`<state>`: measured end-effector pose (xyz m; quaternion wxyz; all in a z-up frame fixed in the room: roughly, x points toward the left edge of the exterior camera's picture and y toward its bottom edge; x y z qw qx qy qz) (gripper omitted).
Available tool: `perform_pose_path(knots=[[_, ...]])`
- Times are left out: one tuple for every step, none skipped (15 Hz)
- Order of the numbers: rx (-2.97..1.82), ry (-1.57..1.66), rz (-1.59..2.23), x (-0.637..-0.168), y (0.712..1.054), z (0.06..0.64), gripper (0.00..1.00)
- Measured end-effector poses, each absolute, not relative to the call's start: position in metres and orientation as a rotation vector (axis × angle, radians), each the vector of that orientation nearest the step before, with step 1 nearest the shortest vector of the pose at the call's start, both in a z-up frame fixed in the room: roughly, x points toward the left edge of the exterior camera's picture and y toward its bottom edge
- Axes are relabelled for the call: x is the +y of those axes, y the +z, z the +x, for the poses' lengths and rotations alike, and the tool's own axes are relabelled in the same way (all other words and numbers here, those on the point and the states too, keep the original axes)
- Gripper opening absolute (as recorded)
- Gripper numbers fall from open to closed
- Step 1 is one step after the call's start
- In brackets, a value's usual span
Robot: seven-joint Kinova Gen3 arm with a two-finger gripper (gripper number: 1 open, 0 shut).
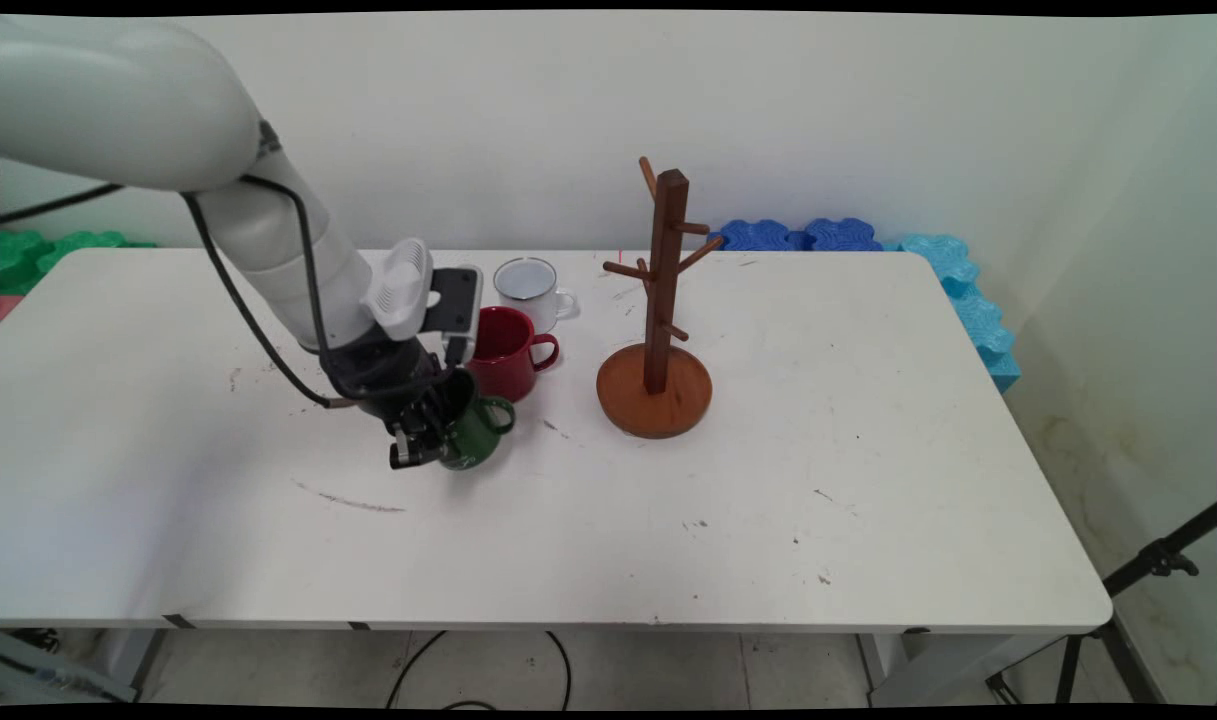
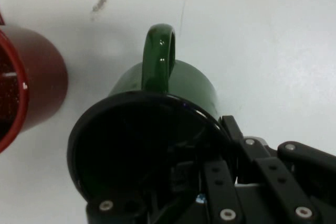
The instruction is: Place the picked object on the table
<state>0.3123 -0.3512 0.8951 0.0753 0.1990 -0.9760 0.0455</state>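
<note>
GRIPPER: black two-finger gripper (image 1: 420, 447) has its fingers clamped over the rim of a dark green glossy mug (image 1: 478, 432), one inside, one outside | MUG: tilted, mouth toward the hand, handle away, left of desk (image 1: 868, 480) centre | NEAR: red mug (image 1: 503, 352) just behind; white enamel mug (image 1: 530, 288); wooden mug tree (image 1: 658, 320) rightward

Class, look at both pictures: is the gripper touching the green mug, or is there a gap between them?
Touching. In the hand view the gripper straddles the green mug's rim, one finger inside the dark opening and one outside against the wall.
</note>
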Motion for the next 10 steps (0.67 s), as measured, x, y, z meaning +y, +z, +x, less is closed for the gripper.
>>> perform_pose_path(knots=[[-2.932, 0.131, 0.600, -0.352, 0.891, 0.311, 0.00], [-2.935, 0.128, 0.604, -0.353, 0.888, 0.310, 0.00], [-2.937, 0.126, 0.607, -0.353, 0.886, 0.309, 0.00], [-2.938, 0.124, 0.611, -0.354, 0.883, 0.308, 0.00], [-2.938, 0.121, 0.618, -0.355, 0.879, 0.306, 0.00], [-2.937, 0.121, 0.624, -0.356, 0.877, 0.305, 0.00], [-2.935, 0.122, 0.634, -0.357, 0.874, 0.304, 0.00], [-2.932, 0.122, 0.645, -0.358, 0.871, 0.303, 0.00], [-2.928, 0.122, 0.656, -0.359, 0.869, 0.301, 0.00], [-2.925, 0.121, 0.667, -0.360, 0.866, 0.300, 0.00]])
